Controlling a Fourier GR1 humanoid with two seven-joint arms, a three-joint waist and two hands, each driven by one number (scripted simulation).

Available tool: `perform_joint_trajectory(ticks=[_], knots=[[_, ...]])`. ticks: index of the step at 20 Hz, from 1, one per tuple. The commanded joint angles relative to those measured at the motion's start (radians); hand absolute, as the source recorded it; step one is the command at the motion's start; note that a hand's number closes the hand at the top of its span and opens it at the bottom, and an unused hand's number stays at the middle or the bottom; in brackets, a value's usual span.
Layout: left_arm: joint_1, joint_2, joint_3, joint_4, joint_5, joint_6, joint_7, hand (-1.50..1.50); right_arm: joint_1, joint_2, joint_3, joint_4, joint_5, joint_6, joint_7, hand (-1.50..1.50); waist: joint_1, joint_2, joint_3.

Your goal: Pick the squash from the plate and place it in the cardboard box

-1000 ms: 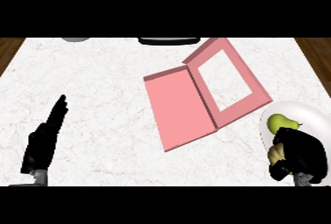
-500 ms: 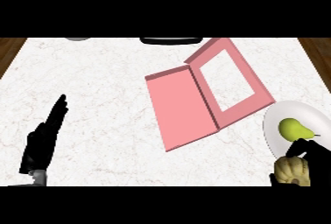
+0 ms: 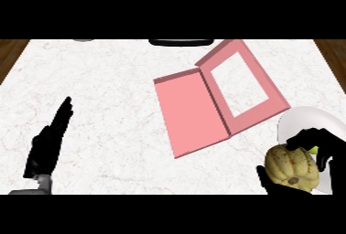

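Since half a second ago, my right robot hand [image 3: 323,142] is bringing the tan ribbed squash [image 3: 292,165] up and leftward, fingers curling round it at the round white plate's [image 3: 305,119] lower-left rim. I'm judging the pick done. The open pink cardboard box [image 3: 202,109] is lying just left, nothing between. My left robot hand [image 3: 49,142] is resting straight-fingered, well apart.

white marble counter [image 3: 101,82] — a black oval thing [image 3: 179,42] at its far edge, brown wood [image 3: 10,50] beyond.
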Motion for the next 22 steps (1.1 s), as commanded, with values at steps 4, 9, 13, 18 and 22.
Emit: perform_joint_trajectory(ticks=[4, 9, 13, 18, 22], knots=[[0.016, -0.023, -0.005, -0.014, -0.019, -0.003, 0.002, 0.0, -0.269, 0.113, 0.031, 0.008, -0.037, 0.116, 0.099, 1.5, 0.009, 0.001, 0.0], [0.0, -0.013, 0.025, 0.011, -0.007, -0.031, -0.032, 0.0, -0.578, 0.215, -0.01, 0.227, -0.029, 0.182, 0.197, 1.5, 0.014, 0.002, 0.0], [-0.048, -0.033, 0.022, 0.072, -0.033, -0.022, -0.025, 0.0, -0.681, 0.253, -0.072, 0.411, -0.034, 0.158, 0.164, 1.5, 0.007, 0.003, 0.0], [-0.027, -0.054, 0.008, 0.029, -0.054, -0.01, -0.017, 0.0, -0.811, 0.334, -0.065, 0.656, -0.001, 0.116, 0.15, 1.5, 0.012, 0.004, 0.0], [-0.037, -0.052, 0.008, 0.015, -0.053, -0.027, 0.014, 0.0, -0.855, 0.339, -0.126, 0.859, -0.028, 0.061, 0.059, 1.5, 0.012, 0.004, 0.0]])
